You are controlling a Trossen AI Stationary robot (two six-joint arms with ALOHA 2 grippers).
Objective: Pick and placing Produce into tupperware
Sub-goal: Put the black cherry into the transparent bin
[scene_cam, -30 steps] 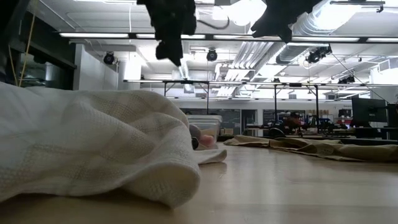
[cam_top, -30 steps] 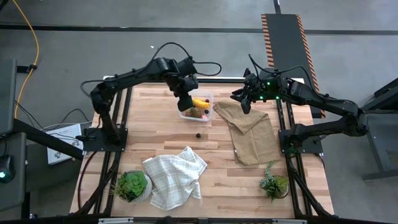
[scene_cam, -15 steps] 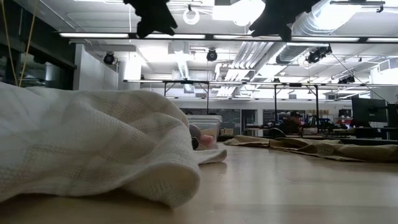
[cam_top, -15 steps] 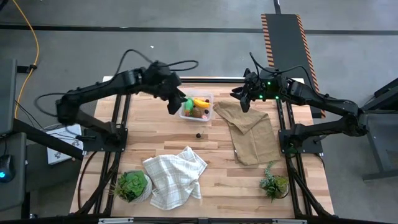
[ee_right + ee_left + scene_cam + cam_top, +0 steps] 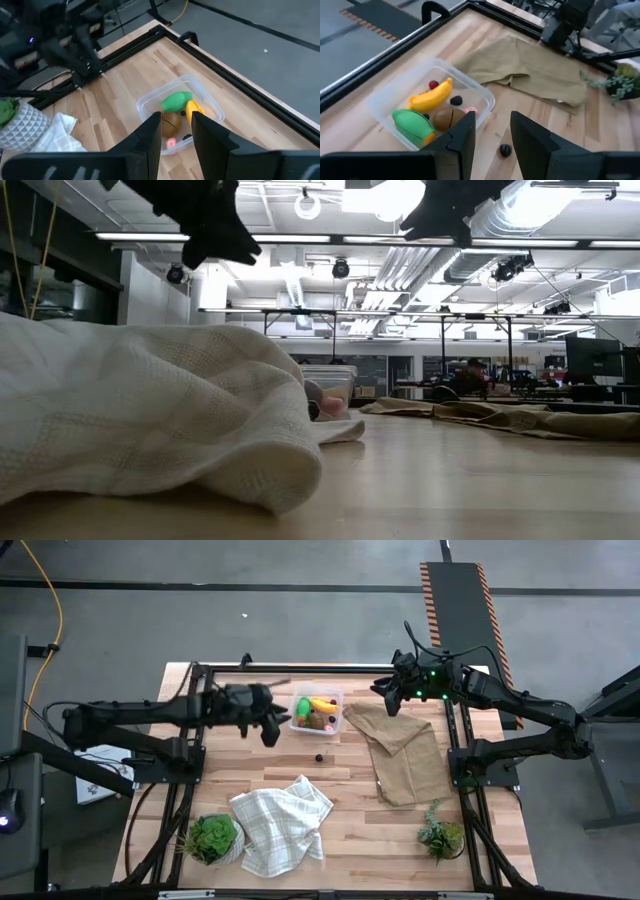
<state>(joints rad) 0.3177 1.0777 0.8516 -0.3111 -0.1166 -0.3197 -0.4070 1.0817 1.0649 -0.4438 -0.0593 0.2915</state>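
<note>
the big wood table (image 5: 350, 830) has a brown cloth (image 5: 405, 755) on the right side, a white checked cloth (image 5: 282, 825) near the front, and 2 small plants at the front corners. the left arm reaches in over the left side of the table, w/ the left gripper (image 5: 268, 723) held high to the left of the tupperware (image 5: 316, 713), not touching it. its fingers (image 5: 465, 137) stand a little apart w/ nothing between them, so it's open and empty. the right gripper (image 5: 388, 695) hangs up at the back right, above the top edge of the brown cloth; its fingers (image 5: 152, 131) are a bit apart too, holding nothing. the tupperware sits at the back middle of the table, just left of the brown cloth. in it are the yellow banana (image 5: 431, 96), the green piece (image 5: 412, 123), the brown kiwi (image 5: 447, 118), a red berry (image 5: 434, 84), a dark berry and smth pink. one dark berry (image 5: 319, 755) is not in yet; it sits on the bare wood in front of the box. what could go wrong, i think: that berry is tiny and round, so a pinch a bit off to one side could make it roll away, maybe under a cloth. also the left arm could come down too near the box, bump it and tip the fruit out.
</note>
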